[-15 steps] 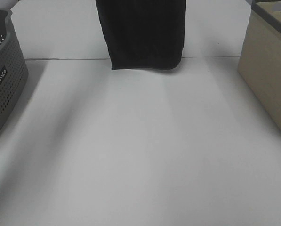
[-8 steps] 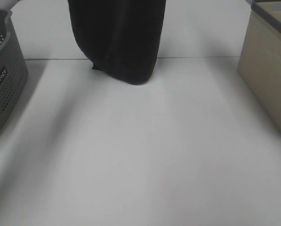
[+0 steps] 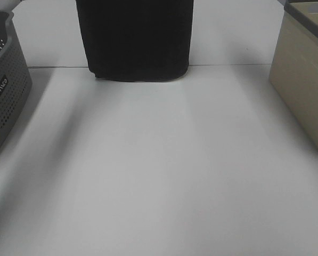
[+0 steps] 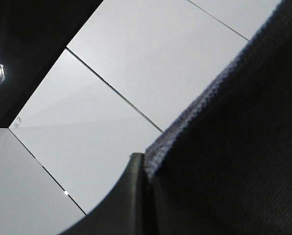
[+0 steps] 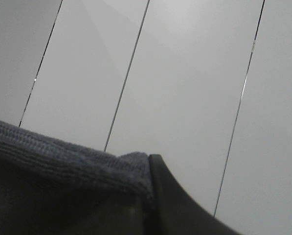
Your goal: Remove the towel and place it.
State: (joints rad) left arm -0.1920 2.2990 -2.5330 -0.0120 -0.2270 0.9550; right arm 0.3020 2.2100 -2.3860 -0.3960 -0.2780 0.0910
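Observation:
The towel (image 3: 136,40), very dark charcoal terry cloth, hangs down from above the top edge of the exterior high view. Its lower hem sits level over the far part of the white table (image 3: 159,170). Neither gripper shows in that view. In the left wrist view my left gripper (image 4: 145,169) is shut on a hemmed edge of the towel (image 4: 234,147), with one dark finger (image 4: 128,200) showing. In the right wrist view my right gripper (image 5: 146,169) is shut on another hemmed edge of the towel (image 5: 57,156), beside a dark finger (image 5: 177,210).
A grey perforated basket (image 3: 4,90) stands at the left edge of the table. A beige bin (image 3: 305,80) with a dark rim stands at the right edge. A seam line crosses the table just behind the towel's hem.
The hanging towel has shifted left. Half a second ago its lower end swung down in a rounded bulge; now the hem is flat, wider and slightly higher.

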